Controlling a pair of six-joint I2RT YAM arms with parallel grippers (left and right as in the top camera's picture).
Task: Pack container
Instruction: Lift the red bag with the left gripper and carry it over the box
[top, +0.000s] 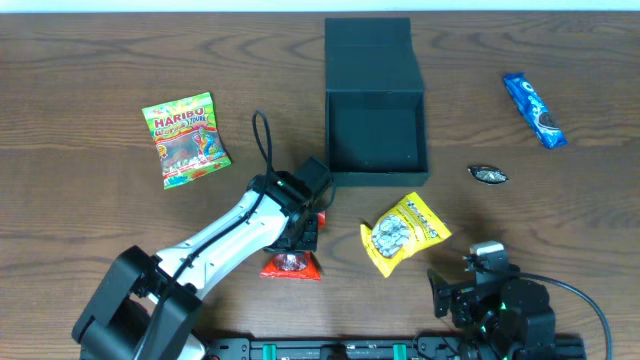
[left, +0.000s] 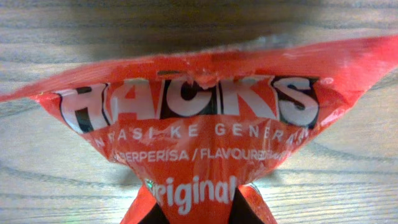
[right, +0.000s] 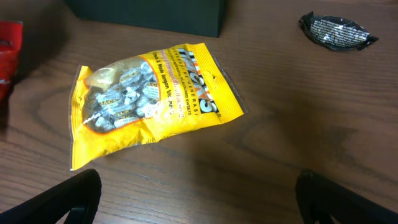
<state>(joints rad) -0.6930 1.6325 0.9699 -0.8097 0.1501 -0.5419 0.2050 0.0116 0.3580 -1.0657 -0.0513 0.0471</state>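
Red crinkly Hacks sweet packet fills your left wrist view, its lower end bunched between the fingers of the left gripper, so it looks pinched; I can't tell if it's off the table. Your right gripper is spread wide, holding nothing, near the yellow plastic Hacks bag. Honestly you've barely started: the dark teal-black matte square container sits at the far middle, flap lid thrown back, and looks empty inside. The green Haribo gummy bag, blue Oreo packet and small black wrapper all lie outside it, waiting.
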